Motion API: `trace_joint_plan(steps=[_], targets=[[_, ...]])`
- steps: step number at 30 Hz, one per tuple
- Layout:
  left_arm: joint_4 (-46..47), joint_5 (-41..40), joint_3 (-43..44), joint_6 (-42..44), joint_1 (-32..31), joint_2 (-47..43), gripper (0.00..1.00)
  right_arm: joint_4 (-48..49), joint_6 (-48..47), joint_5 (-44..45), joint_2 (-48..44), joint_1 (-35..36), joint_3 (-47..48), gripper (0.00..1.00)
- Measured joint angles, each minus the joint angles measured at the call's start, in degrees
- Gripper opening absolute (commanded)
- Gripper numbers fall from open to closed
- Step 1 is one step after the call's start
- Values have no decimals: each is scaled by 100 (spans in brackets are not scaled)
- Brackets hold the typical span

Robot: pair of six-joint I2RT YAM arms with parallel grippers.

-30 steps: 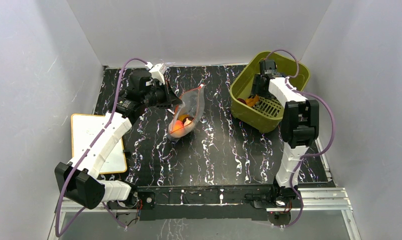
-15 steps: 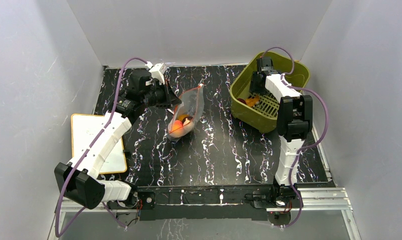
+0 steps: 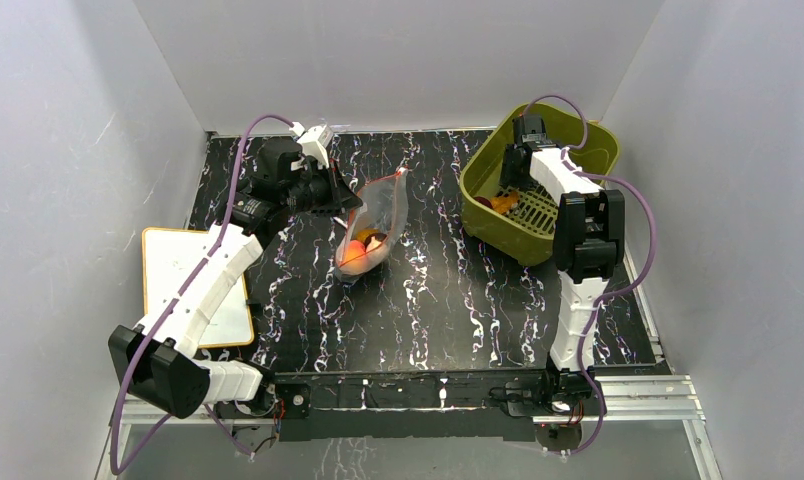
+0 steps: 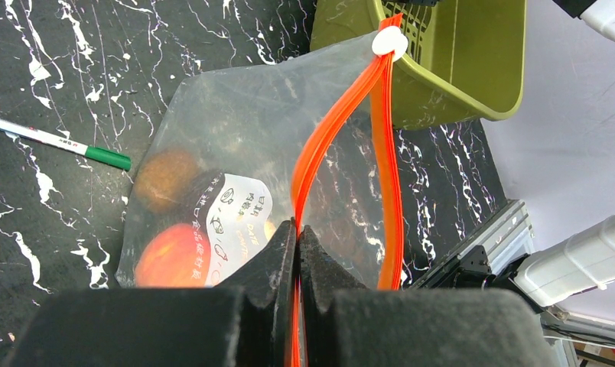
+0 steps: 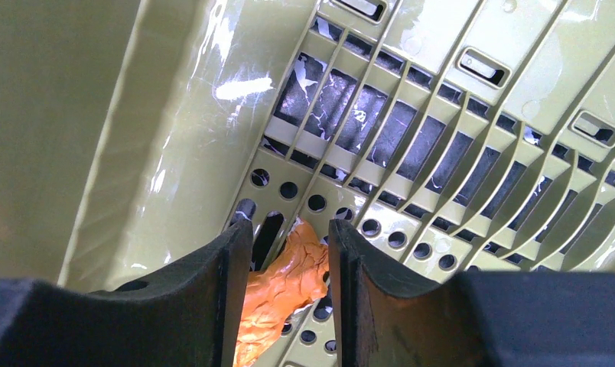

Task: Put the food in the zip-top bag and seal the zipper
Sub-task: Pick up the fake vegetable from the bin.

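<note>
The clear zip-top bag (image 3: 380, 215) lies at mid-table with its mouth lifted; in the left wrist view (image 4: 235, 115) it holds an orange-pink peach (image 4: 170, 256) and a brown piece (image 4: 163, 180). My left gripper (image 3: 350, 200) (image 4: 297, 225) is shut on one lip of the red-orange zipper (image 4: 343, 115), whose white slider (image 4: 388, 42) sits at the far end. My right gripper (image 3: 508, 190) (image 5: 289, 229) is down inside the green basket, its fingers closing on an orange food piece (image 5: 285, 283) on the slotted floor. A dark purple piece (image 3: 485, 202) lies beside it.
The olive-green basket (image 3: 578, 150) (image 5: 98, 115) stands at the back right, close to the bag's far end (image 4: 457, 69). A white pen with a green cap (image 4: 60, 141) lies left of the bag. A white board (image 3: 193, 290) lies at the table's left edge.
My right arm has shifted a little to the left and back inside the basket, onto the orange piece. My left gripper and the bag have not moved.
</note>
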Motion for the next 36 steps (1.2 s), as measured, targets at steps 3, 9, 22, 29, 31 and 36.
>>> trace_joint_plan(steps=[3,9,22,29,31,36], targets=[[-2,-15,0,0,0,0,0,0,-2,0,2,0,0,38],[-2,-39,2,0,0,0,0,0,-17,22,66,0,-9,37],[-9,-92,20,0,0,0,0,39,-212,24,70,-13,-190,4],[-7,-105,44,0,0,0,0,31,-271,46,7,-13,-192,2],[-4,-105,44,-2,0,0,0,0,-293,92,-85,-13,-192,1],[-2,-103,44,-9,0,0,0,-20,-302,188,-420,-28,-192,1]])
